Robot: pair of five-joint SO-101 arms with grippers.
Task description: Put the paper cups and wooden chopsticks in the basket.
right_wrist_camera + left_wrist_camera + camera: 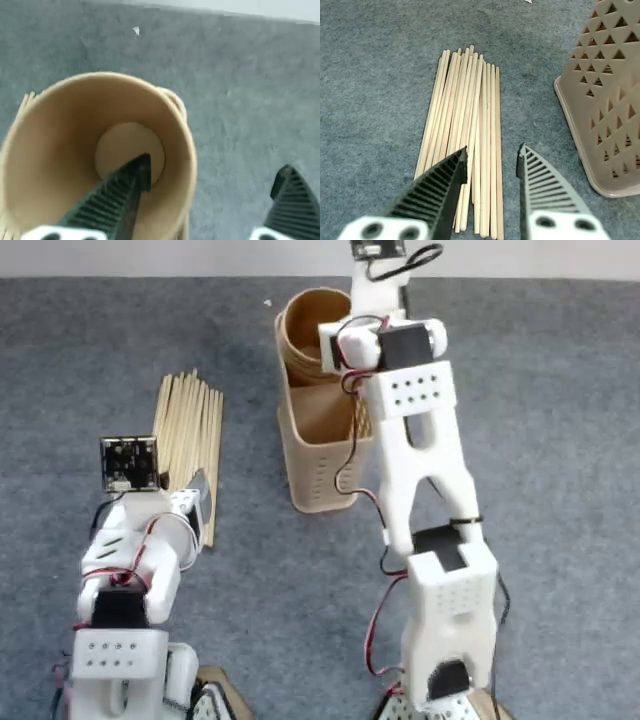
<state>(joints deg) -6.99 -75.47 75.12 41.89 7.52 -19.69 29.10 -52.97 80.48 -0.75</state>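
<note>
You have soft, even light from above in all three views. The grey desk [560, 390] is moderately bright and gives no glare. Beside the right arm [425, 450] and the left arm [130, 570] you see only faint, diffuse shadows. The wooden chopsticks [465, 100] are evenly lit. The paper cup [55, 150] is lit down to its bottom.

Grey felt-like table covering [560, 440], pale wall strip [150, 258] beyond.
</note>
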